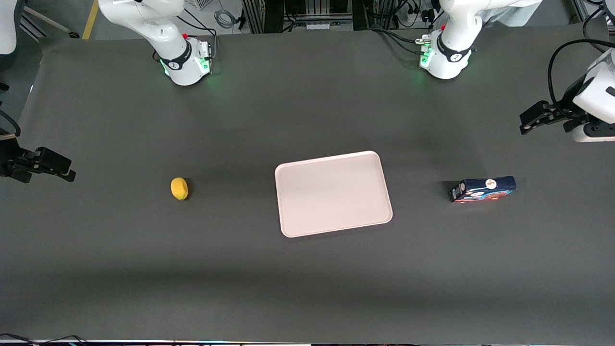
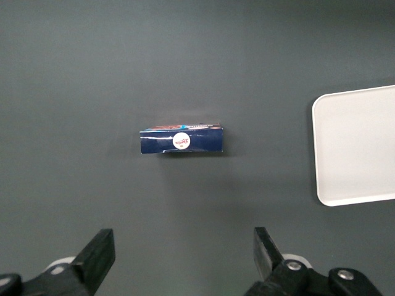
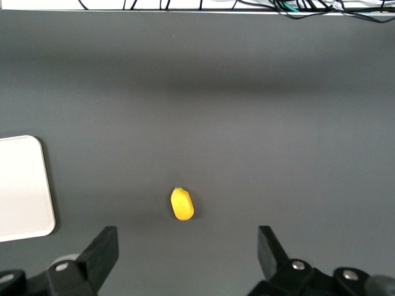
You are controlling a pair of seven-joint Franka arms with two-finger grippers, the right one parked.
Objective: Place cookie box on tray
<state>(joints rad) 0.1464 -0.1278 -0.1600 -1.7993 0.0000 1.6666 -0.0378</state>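
**A:** Where is the cookie box (image 1: 483, 189) right now?

**B:** In the front view it lies on the dark counter (image 1: 307, 278) at the right of the frame, well apart from the tray (image 1: 333, 193), which sits at the frame's centre. Nothing lies on the tray.

**A:** And the tool?

**B:** The tool (image 1: 528, 126) hangs at the upper right edge of the front frame, above the counter and farther from the camera than the box. In the wrist view its two fingers (image 2: 99, 256) stand wide apart with nothing between them.

**A:** What does the coming reach turn on?

**B:** The box's long axis. In the front view it runs across the frame, roughly in line with the tray's long side. In the wrist view the box (image 2: 181, 139) lies crosswise ahead of the spread tool (image 2: 182, 253), about centred between the fingers, and longer than it is deep. I judge the fingers would have to close across the narrow dimension, so the wrist probably needs a turn on the way down.

**A:** Any writing?

**B:** A round white logo with red lettering on the box; I cannot read it. Brown cookie pictures show along the lower face in the front view.
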